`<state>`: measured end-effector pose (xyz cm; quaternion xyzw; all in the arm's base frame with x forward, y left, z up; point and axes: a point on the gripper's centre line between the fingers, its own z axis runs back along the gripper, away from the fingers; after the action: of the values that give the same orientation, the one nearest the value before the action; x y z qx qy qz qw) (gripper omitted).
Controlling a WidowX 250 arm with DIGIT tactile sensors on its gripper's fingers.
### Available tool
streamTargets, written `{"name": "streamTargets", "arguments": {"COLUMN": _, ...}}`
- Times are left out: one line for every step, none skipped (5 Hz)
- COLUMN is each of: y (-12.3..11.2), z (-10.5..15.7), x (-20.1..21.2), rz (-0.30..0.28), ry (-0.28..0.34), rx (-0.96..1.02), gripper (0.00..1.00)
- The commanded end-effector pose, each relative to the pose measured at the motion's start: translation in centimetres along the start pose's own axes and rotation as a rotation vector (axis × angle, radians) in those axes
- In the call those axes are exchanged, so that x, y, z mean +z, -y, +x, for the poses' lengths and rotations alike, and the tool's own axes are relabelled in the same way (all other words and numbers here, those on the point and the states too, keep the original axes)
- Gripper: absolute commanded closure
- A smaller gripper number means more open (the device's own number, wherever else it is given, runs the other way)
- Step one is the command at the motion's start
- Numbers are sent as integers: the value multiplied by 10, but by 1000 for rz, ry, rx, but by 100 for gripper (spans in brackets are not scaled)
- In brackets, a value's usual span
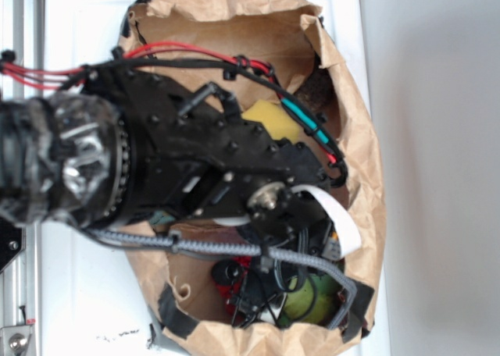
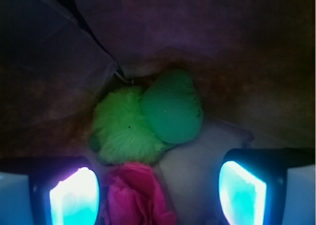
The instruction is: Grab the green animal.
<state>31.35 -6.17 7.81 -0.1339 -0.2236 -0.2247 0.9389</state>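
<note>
Green animal (image 2: 143, 121): lies on the floor of the paper bag (image 1: 355, 106), centre of the wrist view, just beyond the gripper tips; a fuzzy lime lobe on the left joins a smooth darker green lobe on the right.
Animal from outside: a lime patch (image 1: 306, 297) shows low in the bag, at the near end, under the arm's cables.
Red toy (image 2: 140, 195): ruffled, touching the animal's near edge, between the two fingers and closer to the left one.
Pale cloth (image 2: 197, 158): spread under and to the right of the animal, running toward the right finger.
Gripper (image 2: 159, 194): wide apart, holding nothing; the left finger (image 2: 74, 198) and the right one glow at the bottom corners of the wrist view.
Arm (image 1: 203, 161): reaches deep into the bag and hides most of its contents from outside.
Step in hand: approach, as I judge it; the jaws stand near the animal but have not straddled it.
Next move calls for: pushing farther in, so the fingers pass the red toy and bracket the green lobes, then closing.
Risk: closing from here would likely catch the red toy or the cloth instead.
Handling: soft plush, so it should squash and need a firm squeeze.
Bag wall (image 2: 54, 72): dark and creased, close on the left, leaving little room to shift that way.
</note>
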Motion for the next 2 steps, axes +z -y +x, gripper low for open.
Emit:
{"name": "streamTargets", "arguments": {"y": 30, "z": 19, "x": -17, "rz": 16, "ry": 143, "rx": -138, "gripper": 0}}
{"name": "streamTargets", "arguments": {"y": 42, "z": 20, "x": -31, "rz": 15, "ry": 151, "rx": -170, "gripper": 0}}
